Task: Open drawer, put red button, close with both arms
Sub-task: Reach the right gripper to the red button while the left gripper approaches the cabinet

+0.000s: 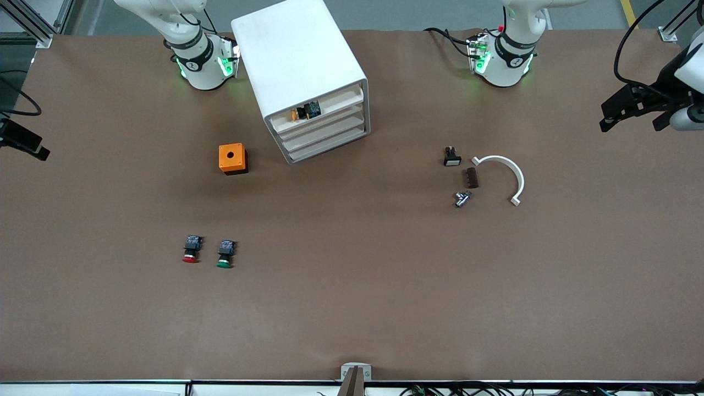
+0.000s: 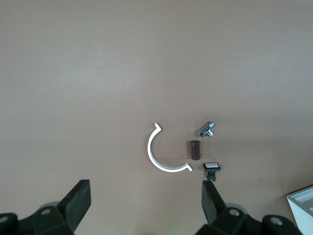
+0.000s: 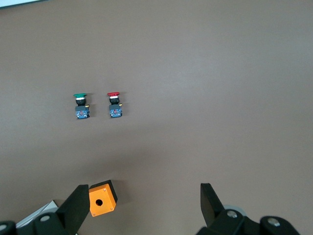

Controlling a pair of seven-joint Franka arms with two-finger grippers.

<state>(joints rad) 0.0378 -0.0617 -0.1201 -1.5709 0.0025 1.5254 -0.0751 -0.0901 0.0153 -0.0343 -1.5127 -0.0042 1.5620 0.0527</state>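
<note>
Red-capped, blocky red button (image 1: 190, 250) lies on matte brown table (image 1: 352, 286) (both grippers' jaws apart).

Robotics lab, brown paper-covered table (image 1: 352, 308), two bolted arm bases, aluminium framing (image 1: 33, 22), loose cables at edges

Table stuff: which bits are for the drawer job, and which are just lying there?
For the job: cabinet, drawer, red button, both open grippers.
Lying about: green button, orange cube, white arc, brown block, metal fitting, small black part.
</note>
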